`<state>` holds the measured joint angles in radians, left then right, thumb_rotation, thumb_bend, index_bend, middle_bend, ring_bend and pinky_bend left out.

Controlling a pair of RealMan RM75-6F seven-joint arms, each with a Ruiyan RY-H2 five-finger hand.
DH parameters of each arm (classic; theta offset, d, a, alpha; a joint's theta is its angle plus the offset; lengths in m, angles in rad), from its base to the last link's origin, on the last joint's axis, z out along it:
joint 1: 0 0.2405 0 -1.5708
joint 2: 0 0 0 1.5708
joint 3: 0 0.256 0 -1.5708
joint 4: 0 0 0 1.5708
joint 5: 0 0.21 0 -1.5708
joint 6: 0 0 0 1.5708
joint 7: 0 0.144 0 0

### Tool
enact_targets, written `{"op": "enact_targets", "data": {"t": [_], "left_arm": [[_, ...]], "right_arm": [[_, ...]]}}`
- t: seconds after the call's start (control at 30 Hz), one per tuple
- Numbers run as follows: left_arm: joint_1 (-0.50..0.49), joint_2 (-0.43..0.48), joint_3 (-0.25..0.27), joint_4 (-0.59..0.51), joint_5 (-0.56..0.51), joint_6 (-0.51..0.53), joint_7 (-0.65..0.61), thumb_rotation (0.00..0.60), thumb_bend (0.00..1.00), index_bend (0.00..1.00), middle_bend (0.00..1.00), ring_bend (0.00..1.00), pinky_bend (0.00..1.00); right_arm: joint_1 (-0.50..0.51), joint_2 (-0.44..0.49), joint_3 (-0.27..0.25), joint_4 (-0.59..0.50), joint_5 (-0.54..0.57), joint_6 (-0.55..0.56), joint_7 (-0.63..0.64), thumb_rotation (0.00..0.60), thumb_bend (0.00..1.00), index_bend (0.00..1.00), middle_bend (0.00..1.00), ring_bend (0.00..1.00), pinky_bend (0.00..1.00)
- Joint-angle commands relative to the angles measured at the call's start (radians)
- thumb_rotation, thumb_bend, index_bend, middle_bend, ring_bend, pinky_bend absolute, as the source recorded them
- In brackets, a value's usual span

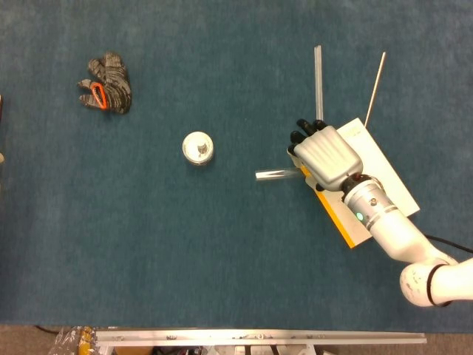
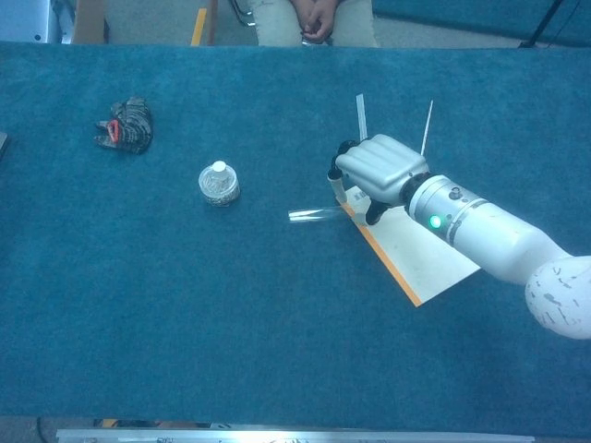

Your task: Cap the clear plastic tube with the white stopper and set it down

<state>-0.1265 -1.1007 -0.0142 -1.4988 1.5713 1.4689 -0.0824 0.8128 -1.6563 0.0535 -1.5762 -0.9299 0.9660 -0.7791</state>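
Clear tube [image 1: 278, 174] [image 2: 316, 214] lies flat, uncapped, on blue cloth.

robot lab: blue-carpeted table [image 2: 185, 314] (seated person [image 2: 314, 20] watching behind).

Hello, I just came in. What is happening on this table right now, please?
The robot's right hand hovers low over the near end of a clear plastic tube, which lies flat on the blue table, partly on the edge of a white pad with an orange edge. Whether the fingers touch the tube cannot be told. No white stopper is clearly visible. A small bottle, a work glove and two thin rods lie untouched. The left hand is not in view.
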Motion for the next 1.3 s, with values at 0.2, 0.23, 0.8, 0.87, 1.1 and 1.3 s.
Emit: {"op": "enact_targets", "data": {"t": [0.2,0.23,0.8,0.87,1.1,1.3], "left_arm": [[-0.002,-0.004,0.001,0.011,0.000,-0.001,-0.012,0.600,0.37,0.38,0.36,0.28,0.26],[-0.002,-0.004,0.001,0.013,0.000,-0.001,-0.014,0.600,0.37,0.38,0.36,0.28,0.26],[-0.003,-0.010,0.003,0.033,-0.002,0.000,-0.032,0.600,0.37,0.38,0.35,0.28,0.26],[-0.003,-0.011,0.003,0.035,-0.003,0.000,-0.034,0.600,0.37,0.38,0.35,0.28,0.26],[-0.002,-0.013,0.006,0.041,-0.004,0.000,-0.041,0.600,0.37,0.38,0.35,0.28,0.26],[0.000,-0.013,0.006,0.045,-0.005,0.003,-0.045,0.600,0.37,0.38,0.35,0.28,0.26]], "right_arm": [[0.009,-0.023,-0.005,0.024,0.014,-0.004,-0.009,0.600,0.21,0.51,0.30,0.13,0.24],[0.011,-0.025,-0.004,0.025,0.017,-0.004,-0.011,0.600,0.21,0.51,0.30,0.13,0.24],[0.028,-0.047,-0.002,0.037,0.060,-0.001,-0.030,0.600,0.26,0.51,0.30,0.13,0.24],[0.030,-0.050,-0.002,0.039,0.064,0.000,-0.034,0.600,0.26,0.51,0.30,0.13,0.24],[0.036,-0.059,-0.004,0.043,0.085,0.000,-0.042,0.600,0.26,0.52,0.30,0.13,0.24],[0.037,-0.055,0.003,0.039,0.087,0.008,-0.033,0.600,0.26,0.53,0.30,0.13,0.24]]}}
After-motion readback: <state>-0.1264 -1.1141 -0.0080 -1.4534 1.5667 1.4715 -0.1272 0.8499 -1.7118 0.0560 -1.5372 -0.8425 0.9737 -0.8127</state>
